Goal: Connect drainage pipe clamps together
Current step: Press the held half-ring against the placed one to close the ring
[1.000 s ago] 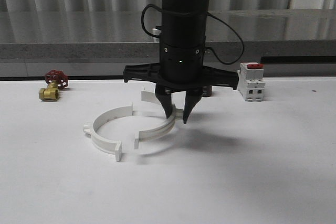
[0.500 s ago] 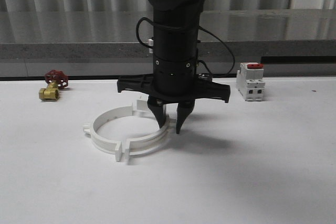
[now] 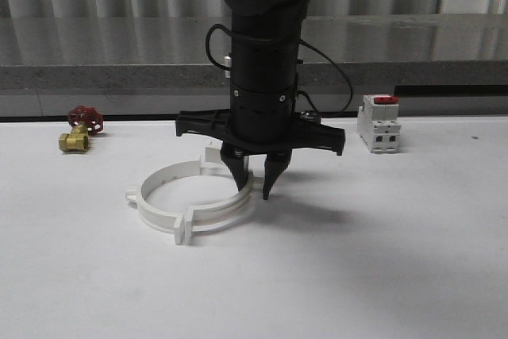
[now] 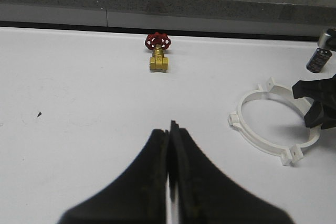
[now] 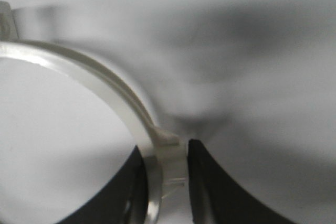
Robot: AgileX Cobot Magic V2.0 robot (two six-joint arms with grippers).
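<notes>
Two white half-ring drainage pipe clamps lie on the white table, their end tabs close together but not yet joined. The left half [image 3: 151, 188] rests free. My right gripper [image 3: 254, 190] points straight down and is shut on the right half [image 3: 226, 213]. In the right wrist view the band [image 5: 105, 82] and its small lug sit between the fingers of the right gripper [image 5: 165, 156]. The left wrist view shows the two halves off to one side, and my left gripper [image 4: 170, 128] is shut on nothing above bare table.
A brass valve with a red handwheel [image 3: 79, 129] [image 4: 158, 53] sits at the far left. At the far right stands a white block with a red top [image 3: 379, 123]. A grey ledge [image 3: 119, 77] runs along the back edge.
My right gripper has carried its clamp half to the left. The gaps between the two halves have narrowed, but the end tabs do not yet meet. The left half stayed put.
</notes>
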